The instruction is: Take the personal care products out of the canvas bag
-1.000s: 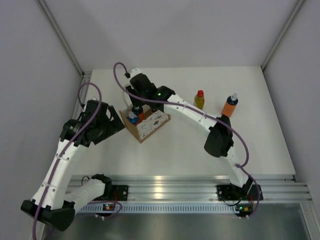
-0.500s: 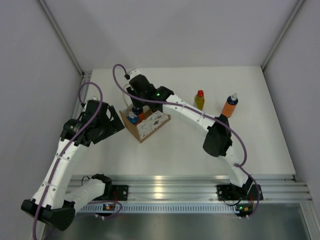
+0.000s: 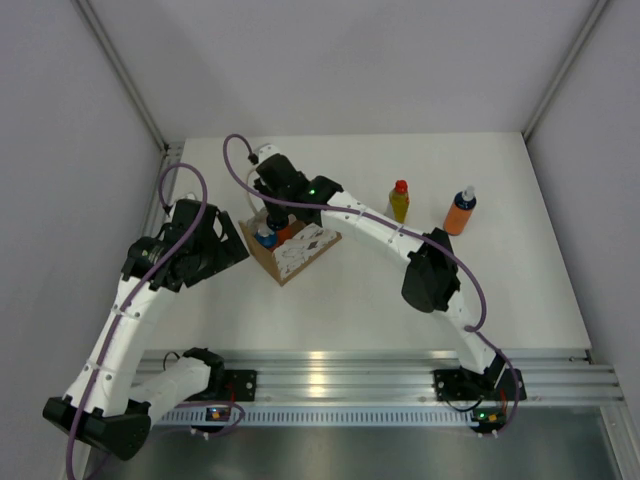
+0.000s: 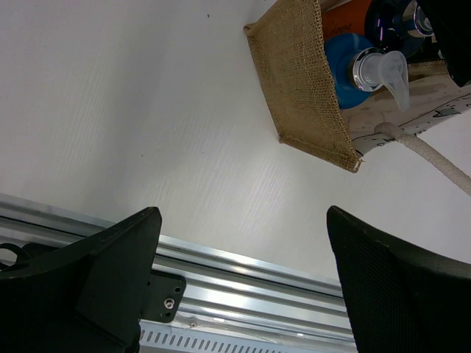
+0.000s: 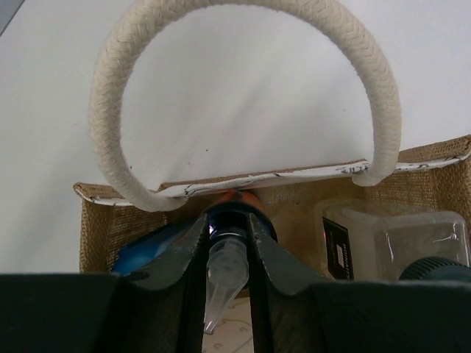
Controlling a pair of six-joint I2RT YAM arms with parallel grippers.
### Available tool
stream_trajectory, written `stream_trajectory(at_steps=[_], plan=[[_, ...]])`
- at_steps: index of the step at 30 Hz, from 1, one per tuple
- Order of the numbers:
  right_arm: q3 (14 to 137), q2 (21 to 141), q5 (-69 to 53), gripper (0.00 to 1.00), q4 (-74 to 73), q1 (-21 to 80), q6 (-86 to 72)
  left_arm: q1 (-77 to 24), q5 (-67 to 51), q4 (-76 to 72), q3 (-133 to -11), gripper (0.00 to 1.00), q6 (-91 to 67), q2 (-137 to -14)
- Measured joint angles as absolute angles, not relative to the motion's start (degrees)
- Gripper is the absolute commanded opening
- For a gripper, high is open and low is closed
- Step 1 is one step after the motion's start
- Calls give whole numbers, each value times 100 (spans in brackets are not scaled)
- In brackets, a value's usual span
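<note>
The right fingers (image 5: 195, 243) are down inside the canvas bag (image 5: 103, 220), clamped together on the pump neck of an orange blue-top bottle (image 5: 224, 272). Its clear nozzle sits right between them, with the dark collar and a bit of orange body just past the tips. The bottle looks upright, long axis roughly in line with the fingers, so the coming move is probably a straight pull back along that axis, out through the bag mouth. The cream loop handle (image 5: 246, 11) arches beyond the tips and could snag. Another blue top (image 5: 147, 250) sits just beside one finger. The clear-whitish bottle (image 5: 397, 239) with a dark grey cap lies off the other finger's side, in the same bag. The right arm reaches far across, wrist pitched steeply down over the bag. The left fingers (image 4: 125, 257) are spread wide and hold nothing, hovering over the worktop (image 4: 110, 110), bag ahead and off to one side, not touching. The yellow bottle (image 3: 399, 200) and one orange bottle (image 3: 460, 212) stand on the worktop, well apart from both sets of fingers.
</note>
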State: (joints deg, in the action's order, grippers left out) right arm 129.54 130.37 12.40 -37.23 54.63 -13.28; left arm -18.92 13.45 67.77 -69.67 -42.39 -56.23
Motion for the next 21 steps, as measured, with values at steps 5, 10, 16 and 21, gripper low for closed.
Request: stream_trajectory(at_steps=[5,10,16,21], plan=[[12954,13037,1256,25,-3726,5463,-1334,-1892,1378,6777,-6967,98,-4206,-5636],[12954,13037,1275,32,-3739,5463,-1337,-1892,1398,6777,-6967,98,-4198,-5664],[12954,13034,1330,33,-3743,5463,-1358,-1892,1400,6777,-6967,98,-4182,-5690],[12949,13013,1376,29,-3745,5465,-1369,-1892,1400,6777,-6967,98,-4182,-5693]])
